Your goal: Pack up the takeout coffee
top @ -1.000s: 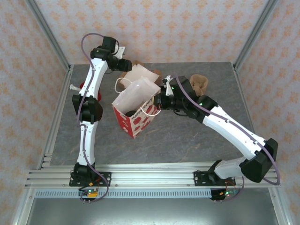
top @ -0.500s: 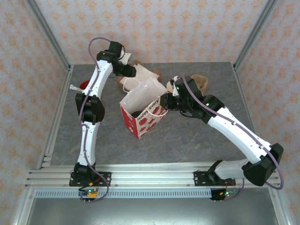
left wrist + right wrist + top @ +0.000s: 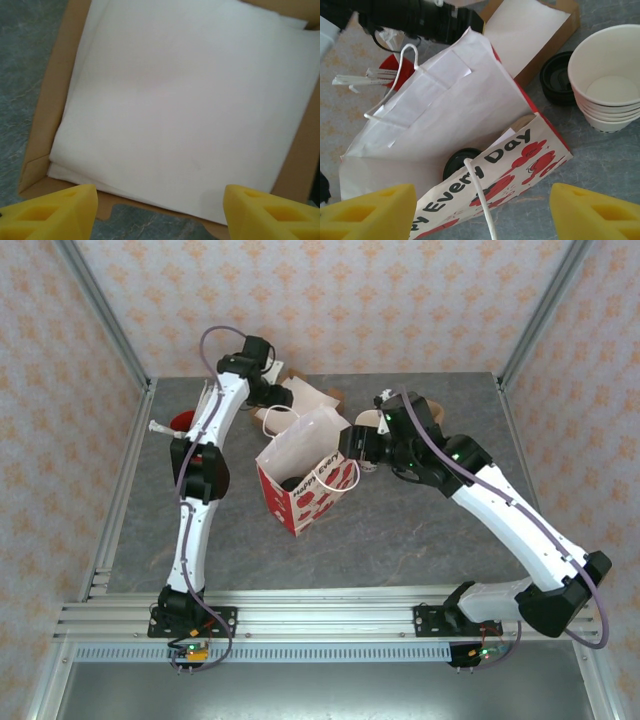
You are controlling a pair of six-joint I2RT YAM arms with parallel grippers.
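Because the coffee [image 3: 461, 161] sits inside the bag [image 3: 435, 105], lid just showing, a snag of the handle [image 3: 474, 182] by the right gripper [image 3: 482, 210], wide open and empty just above, could tip bag and cup; the left gripper [image 3: 157, 202] hangs open over napkins [image 3: 185, 100].

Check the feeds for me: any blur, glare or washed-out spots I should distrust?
Left wrist: soft focus, the white paper stack washed out almost featureless. Right wrist: gift bag print crisp, near jaws blurred. Top external: even light, sharp, faint shadows.
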